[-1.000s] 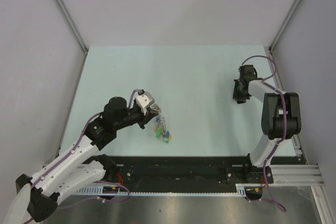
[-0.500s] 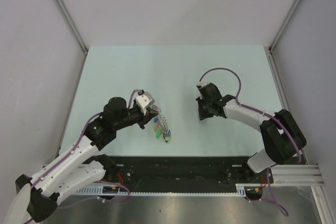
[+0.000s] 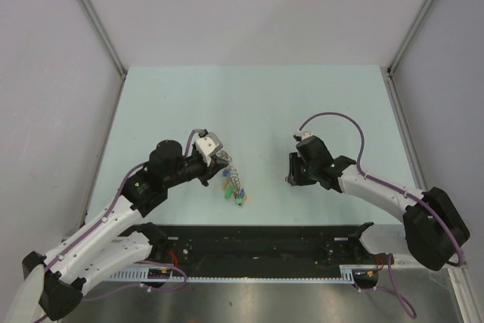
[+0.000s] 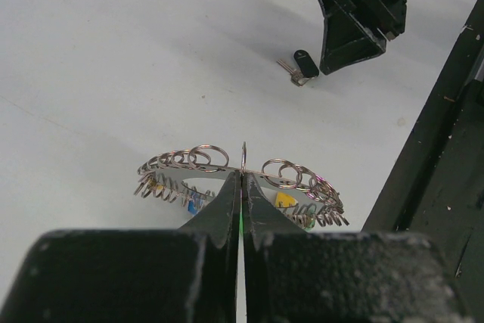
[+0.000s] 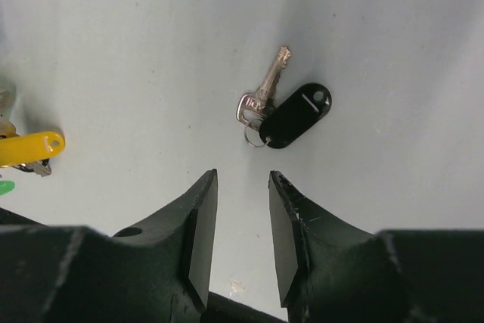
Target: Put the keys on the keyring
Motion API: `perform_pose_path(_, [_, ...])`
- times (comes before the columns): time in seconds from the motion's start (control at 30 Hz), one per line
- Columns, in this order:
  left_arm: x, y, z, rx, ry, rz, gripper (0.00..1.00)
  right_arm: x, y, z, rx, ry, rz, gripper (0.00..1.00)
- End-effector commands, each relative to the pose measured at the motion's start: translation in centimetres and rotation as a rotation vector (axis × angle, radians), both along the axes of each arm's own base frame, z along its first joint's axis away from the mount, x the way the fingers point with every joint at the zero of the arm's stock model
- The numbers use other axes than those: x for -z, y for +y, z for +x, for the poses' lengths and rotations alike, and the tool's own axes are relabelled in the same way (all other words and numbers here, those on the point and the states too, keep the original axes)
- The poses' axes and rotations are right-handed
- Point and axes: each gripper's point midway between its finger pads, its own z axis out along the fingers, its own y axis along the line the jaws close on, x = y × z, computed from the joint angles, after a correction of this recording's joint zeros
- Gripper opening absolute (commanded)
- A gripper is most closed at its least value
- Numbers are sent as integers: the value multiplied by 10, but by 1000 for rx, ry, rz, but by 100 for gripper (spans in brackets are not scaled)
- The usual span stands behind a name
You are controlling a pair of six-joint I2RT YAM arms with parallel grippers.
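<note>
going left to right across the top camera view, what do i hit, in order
left gripper → keyring → right gripper

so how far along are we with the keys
Done: the yellow, blue and green keys look hung on the keyring. In hand: the left gripper is shut on the keyring. Left: the black key lies loose on the table, with the open right gripper just above it, not yet gripping.
</note>
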Motion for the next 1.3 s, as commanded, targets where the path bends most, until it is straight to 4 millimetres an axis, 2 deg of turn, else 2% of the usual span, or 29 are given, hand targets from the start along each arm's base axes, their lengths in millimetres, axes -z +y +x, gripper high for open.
perform_pose_path(0.0, [-23, -5, 4, 8, -68, -56, 0, -12, -9, -4, 15, 1, -49, 38])
perform_pose_path(0.07, [-23, -6, 3, 9, -66, -56, 0, -18, -5, 1, -25, -29, -95, 38])
perform_pose_path(0.1, [-23, -5, 4, 8, -68, -56, 0, -13, -5, 0, -52, -12, -137, 38])
perform_pose_path(0.17, [-24, -5, 4, 5, -71, -58, 0, -20, 2, 7, -107, -55, -204, 36])
perform_pose_path(0.2, [-23, -5, 4, 2, -69, -55, 0, -11, 3, 8, -127, -37, -252, 35])
perform_pose_path(0.3, [-24, -4, 5, -4, -71, -54, 0, -14, 10, 17, -174, -61, -350, 33])
perform_pose_path(0.33, [-23, -3, 6, -8, -70, -51, 0, -5, 8, 20, -178, -50, -404, 32])
perform_pose_path(0.4, [-23, -3, 5, -8, -70, -50, 0, -3, 10, 21, -196, -48, -453, 31])
perform_pose_path(0.43, [-22, -3, 5, -7, -67, -50, 0, 4, 7, 22, -197, -37, -493, 30])
perform_pose_path(0.77, [-22, -3, 5, -7, -68, -51, 0, 24, 11, 20, -259, -25, -607, 28])
perform_pose_path(0.93, [-23, -4, 5, -5, -70, -53, 0, 27, 14, 21, -278, -30, -634, 27])
perform_pose_path(1.1, [-22, -4, 5, -5, -69, -52, 0, 30, 15, 21, -288, -29, -659, 19])
perform_pose_path(1.27, [-20, -3, 6, -8, -65, -46, 0, 22, 14, 18, -300, -41, -680, 1])
